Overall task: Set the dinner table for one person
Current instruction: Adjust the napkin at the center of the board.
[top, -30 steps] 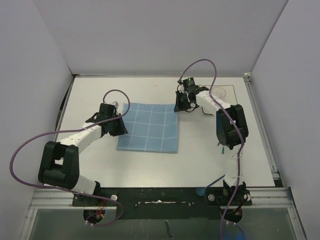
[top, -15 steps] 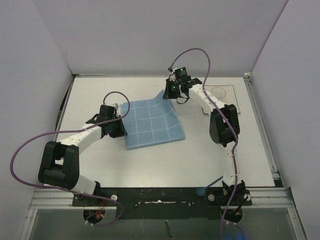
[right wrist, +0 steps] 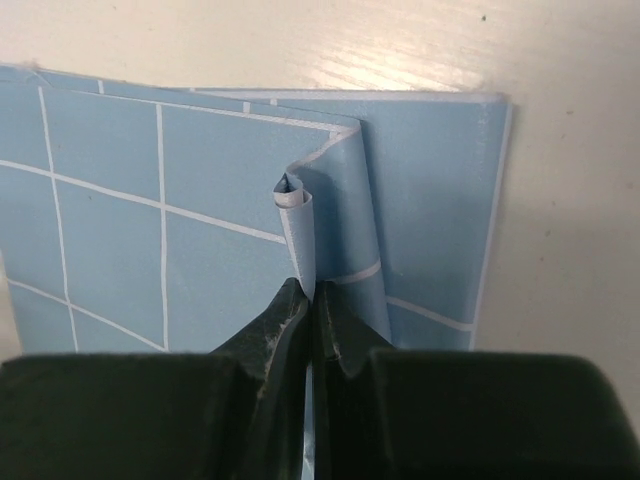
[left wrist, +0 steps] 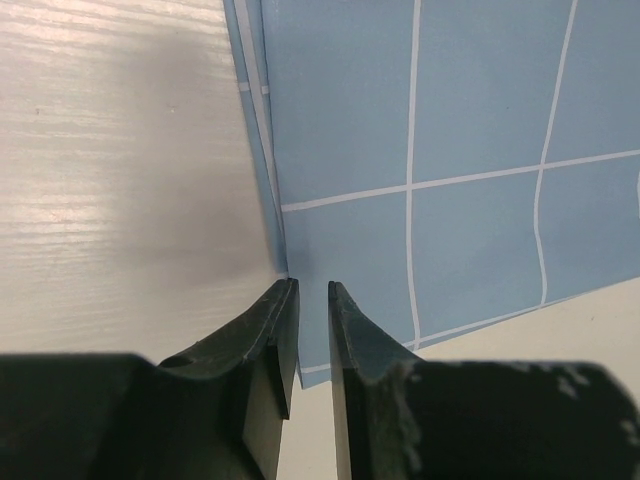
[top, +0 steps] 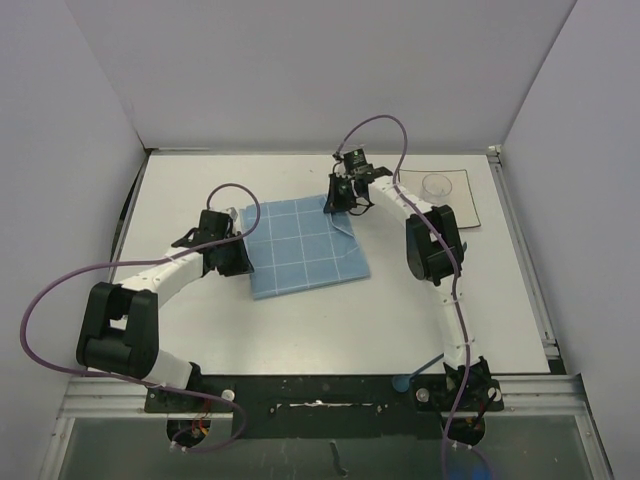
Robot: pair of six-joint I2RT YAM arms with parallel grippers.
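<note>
Right gripper [right wrist: 310, 300] pinched a curled fold of the blue white-gridded fabric placemat [top: 300, 250]; left gripper [left wrist: 312, 300] was partly open at its edge on the matte-white table [top: 300, 330].

On the large matte-white dinner table [top: 300, 330] there is one blue grid-patterned placemat [top: 300, 255] near the middle, one square white dark-rimmed plate [top: 460, 205] at the far right corner, and one small clear round cup [top: 436, 185] on that plate.
</note>
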